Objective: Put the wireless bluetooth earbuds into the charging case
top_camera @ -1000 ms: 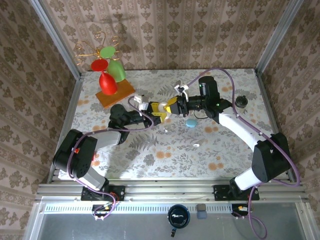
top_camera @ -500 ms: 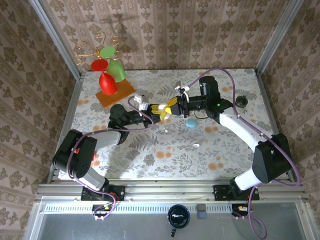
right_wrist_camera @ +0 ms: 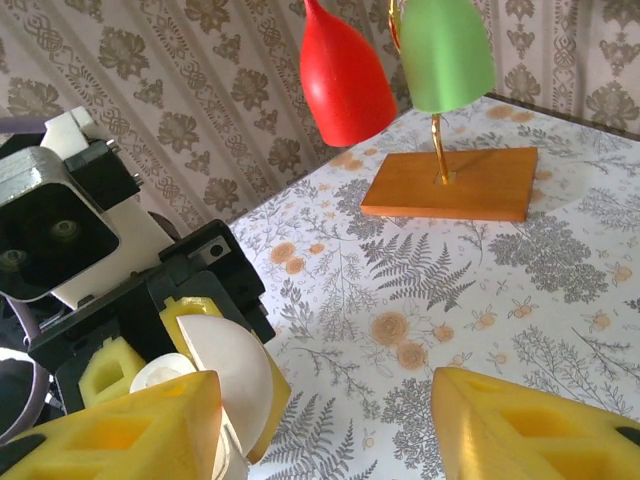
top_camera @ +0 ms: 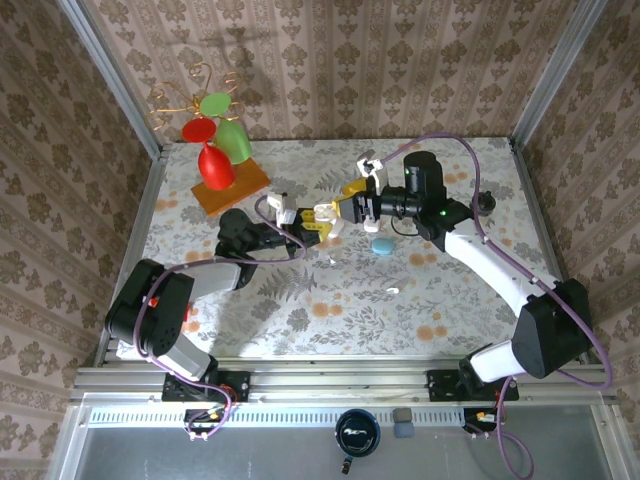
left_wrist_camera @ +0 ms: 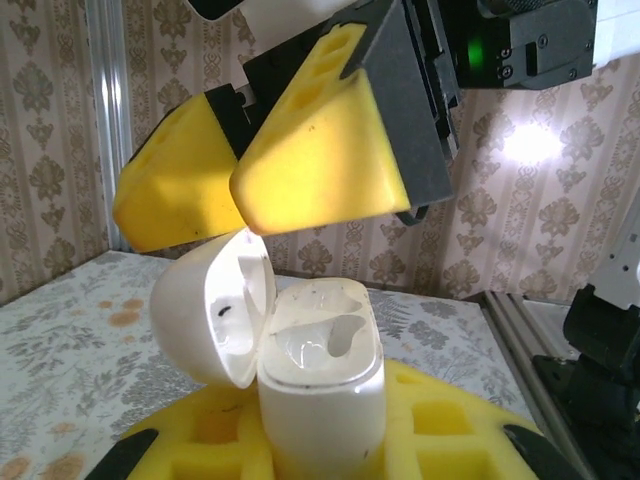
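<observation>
The left pincer is clamped on the white charging case, its yellow foam fingers pressing on the lower body from both sides. The case stands upright with its lid swung open to the left. White moulded shapes show inside its top, but I cannot tell whether an earbud sits in them.

Just above the open case hangs the right pincer, jaws apart. In the left wrist view its two yellow pads sit close over the lid and do not touch it. In the right wrist view the gap between them opens onto the flowered counter.

Both pincers meet over the middle of the counter, a little toward its far edge. One tiny white earbud lies on the counter just nearward of them. A second white earbud lies further toward the near edge and to the right, well apart from the case. A pale blue case rests between them, beneath the right arm. At the far left corner stands a wire ornament with red and green cones on an orange wooden base.
</observation>
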`<state>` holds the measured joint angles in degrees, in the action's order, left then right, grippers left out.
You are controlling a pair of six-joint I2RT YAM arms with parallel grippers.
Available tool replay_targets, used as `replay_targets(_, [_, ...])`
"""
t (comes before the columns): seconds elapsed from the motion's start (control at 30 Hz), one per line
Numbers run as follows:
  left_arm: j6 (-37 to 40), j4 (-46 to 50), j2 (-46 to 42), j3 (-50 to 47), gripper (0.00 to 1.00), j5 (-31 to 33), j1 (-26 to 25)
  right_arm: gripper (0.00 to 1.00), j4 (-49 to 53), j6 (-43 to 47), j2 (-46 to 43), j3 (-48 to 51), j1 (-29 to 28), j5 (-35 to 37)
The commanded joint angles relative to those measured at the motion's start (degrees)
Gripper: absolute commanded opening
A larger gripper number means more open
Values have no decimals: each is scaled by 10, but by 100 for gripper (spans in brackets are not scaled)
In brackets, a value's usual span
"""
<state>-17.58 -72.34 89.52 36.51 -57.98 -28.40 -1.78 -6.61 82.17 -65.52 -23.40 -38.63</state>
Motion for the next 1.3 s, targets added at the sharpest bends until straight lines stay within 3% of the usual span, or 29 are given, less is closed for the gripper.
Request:
replay_targets(0.0, [60, -19, -7, -18, 1, 3, 0, 59, 0, -24, -8, -12, 3, 35])
replay_targets(0.2, [141, -19, -6, -44, 6, 14, 4, 65, -15, -116, -20, 22, 21, 82])
replay_targets(0.37, [162, -19, -7, -52, 5, 16, 10, 58, 125, -169, -33, 21, 25, 205])
replay_targets(0.57, [166, -19, 6, -48, 5, 6, 13, 56, 252, -235, -62, 75, 41, 291])
replay_targets(0.9, [168, -20, 17, -35, 5, -6, 12, 54, 356, -321, -107, 201, 89, 254])
replay_targets(1.27, [170, -20, 20, -34, 5, -8, 9, 48, 237, -392, -45, 281, 84, 146])
